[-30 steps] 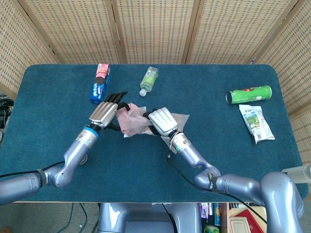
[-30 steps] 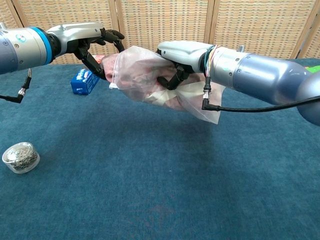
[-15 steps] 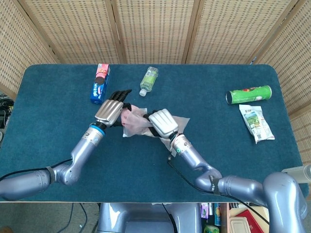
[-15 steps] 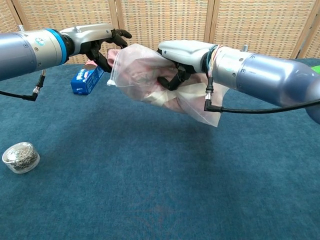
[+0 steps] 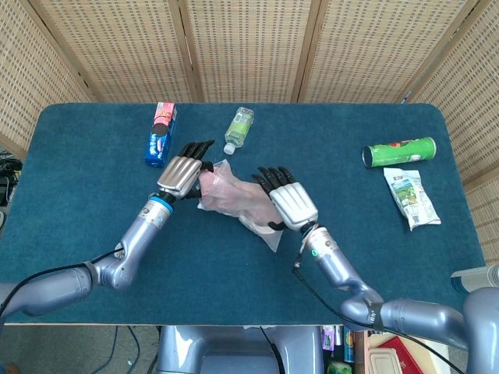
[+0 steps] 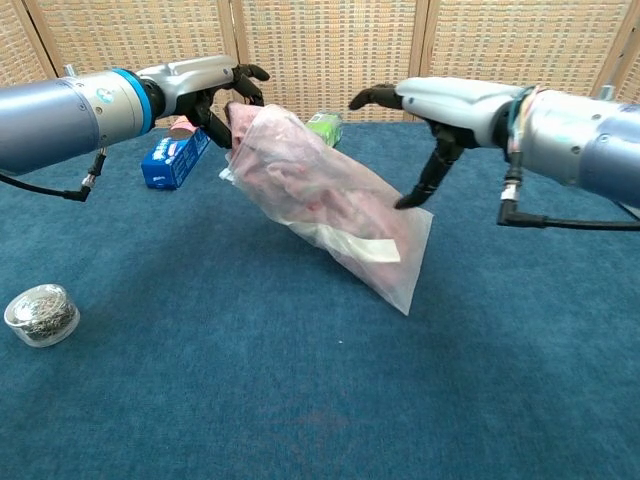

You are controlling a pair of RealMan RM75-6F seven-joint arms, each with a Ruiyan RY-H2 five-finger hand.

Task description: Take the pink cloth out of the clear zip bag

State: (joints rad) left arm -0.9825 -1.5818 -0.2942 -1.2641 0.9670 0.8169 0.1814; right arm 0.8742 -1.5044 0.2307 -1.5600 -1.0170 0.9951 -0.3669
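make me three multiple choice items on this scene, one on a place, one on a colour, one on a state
1. Where does the green can lie?
A. beside the cookie box
B. near the table's right edge, by a snack packet
C. under the bag

2. What colour is the cloth in the bag?
A. pink
B. yellow
C. black

3. How is the bag held?
A. by both hands
B. by the left hand only
C. it lies flat on the table

Key: 1 B, the can lies just above the packet in the head view. 2 A, pink shows through the clear plastic. 3 B, the left fingers grip its top, while the right hand is spread apart from it.
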